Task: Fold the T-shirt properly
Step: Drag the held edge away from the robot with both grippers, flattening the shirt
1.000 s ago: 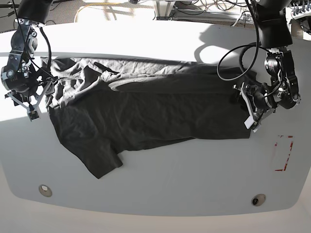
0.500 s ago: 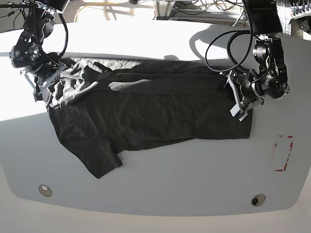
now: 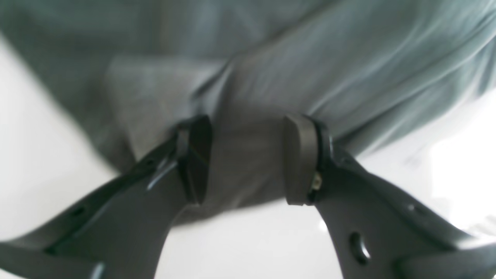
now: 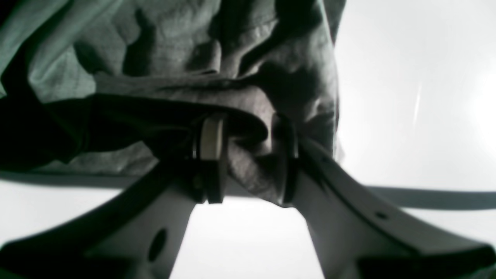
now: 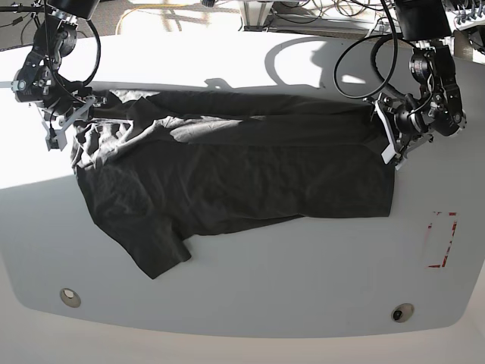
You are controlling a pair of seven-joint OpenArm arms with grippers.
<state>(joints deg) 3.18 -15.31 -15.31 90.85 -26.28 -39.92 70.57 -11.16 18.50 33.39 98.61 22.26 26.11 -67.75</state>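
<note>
Base view: one T-shirt (image 5: 227,174), two end effectors, left (image 5: 388,140) and right (image 5: 68,121), neither pinching its cloth.

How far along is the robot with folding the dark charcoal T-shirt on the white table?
Early. The dark charcoal cloth T-shirt lies spread on the white table with its far edge partly doubled over, one sleeve sticking out. Both grippers flank cloth: the right gripper at a bunched edge, the left gripper at the opposite end. Sleeves and final folds remain.
</note>
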